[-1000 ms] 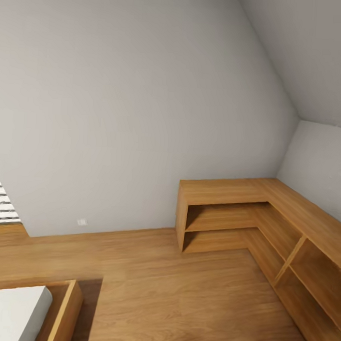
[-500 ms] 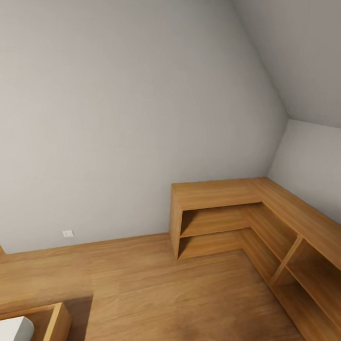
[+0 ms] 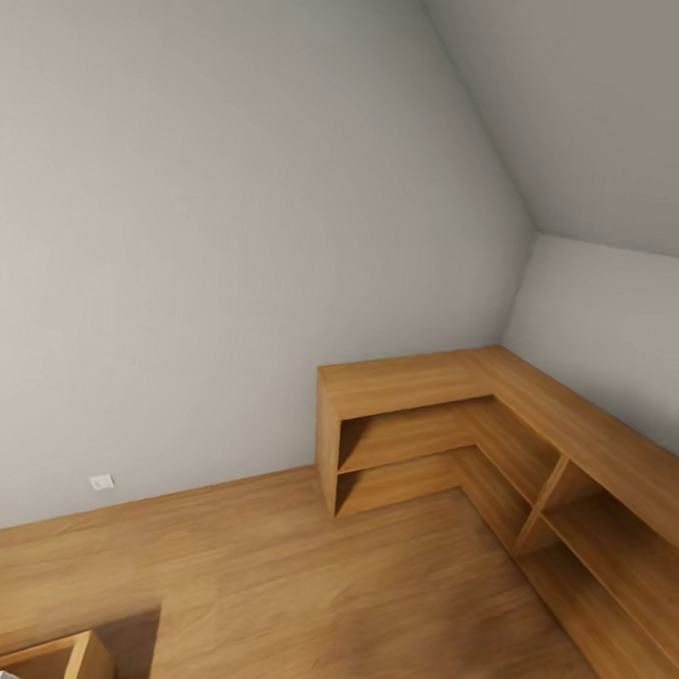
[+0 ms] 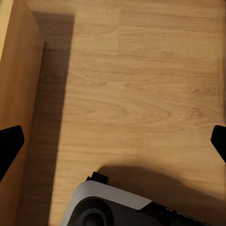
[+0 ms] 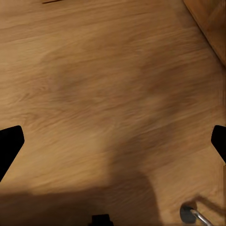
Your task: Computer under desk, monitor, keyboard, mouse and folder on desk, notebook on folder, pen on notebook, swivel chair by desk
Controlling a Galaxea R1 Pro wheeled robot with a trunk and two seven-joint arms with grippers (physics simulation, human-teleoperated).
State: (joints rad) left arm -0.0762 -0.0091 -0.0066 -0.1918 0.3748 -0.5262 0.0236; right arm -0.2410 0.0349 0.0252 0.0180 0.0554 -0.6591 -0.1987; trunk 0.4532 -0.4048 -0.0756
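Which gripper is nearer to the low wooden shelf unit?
Right, probably. The right gripper hangs open over the floor with a corner of the shelf unit in its view; the left gripper hangs over floor beside the bed frame.

I'm in a home attic-type room: sloped grey ceiling [image 3: 591, 104], wood plank floor [image 3: 296, 596], low L-shaped wooden corner shelving [image 3: 445, 425], wall socket [image 3: 101, 482] near the skirting
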